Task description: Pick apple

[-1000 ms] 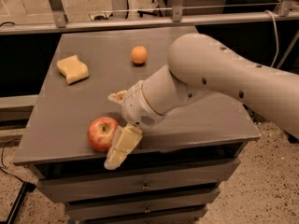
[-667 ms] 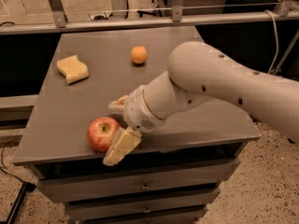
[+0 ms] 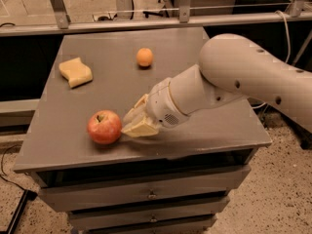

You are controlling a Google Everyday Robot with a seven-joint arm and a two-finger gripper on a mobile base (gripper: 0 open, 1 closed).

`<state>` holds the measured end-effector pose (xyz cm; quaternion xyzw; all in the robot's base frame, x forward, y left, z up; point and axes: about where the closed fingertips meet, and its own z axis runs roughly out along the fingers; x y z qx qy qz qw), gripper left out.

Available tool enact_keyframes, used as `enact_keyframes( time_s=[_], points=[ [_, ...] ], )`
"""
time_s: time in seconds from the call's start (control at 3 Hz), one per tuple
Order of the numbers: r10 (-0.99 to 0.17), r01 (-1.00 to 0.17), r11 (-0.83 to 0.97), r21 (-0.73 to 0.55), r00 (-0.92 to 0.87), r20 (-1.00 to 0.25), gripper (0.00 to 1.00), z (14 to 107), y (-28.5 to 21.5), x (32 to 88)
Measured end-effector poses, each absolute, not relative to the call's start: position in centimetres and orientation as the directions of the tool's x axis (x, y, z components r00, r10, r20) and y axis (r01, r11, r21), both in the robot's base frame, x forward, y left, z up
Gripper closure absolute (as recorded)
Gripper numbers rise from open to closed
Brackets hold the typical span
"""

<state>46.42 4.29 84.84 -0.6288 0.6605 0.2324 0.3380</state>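
Observation:
The red apple [image 3: 104,126], with yellowish streaks and a stem dimple on top, sits on the grey table [image 3: 195,130] near its front left. My gripper [image 3: 129,122], cream-coloured at the end of the big white arm [image 3: 243,77], is low over the table just right of the apple. Its tip is at the apple's right side, touching it or nearly so. The apple rests on the table and is not lifted.
A small orange fruit [image 3: 144,57] lies at the back middle of the table. A pale yellow wavy sponge [image 3: 75,72] lies at the back left. The table's front edge is close below the apple. Drawers are under the top and a metal rail runs behind.
My gripper was around the apple's right side and has drawn back to the right, so it now sits beside it. The apple has shifted slightly away from the front edge.

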Motion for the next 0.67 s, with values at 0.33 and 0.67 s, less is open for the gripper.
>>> enact_keyframes(
  time_s=[0.33,0.67],
  points=[
    [-0.671,-0.979,0.128,-0.16,0.033,-0.74,0.87,87.1,2.5,47.3],
    [-0.681,-0.966,0.164,-0.198,0.035,-0.732,1.0,89.3,-0.6,47.9]
  ],
)
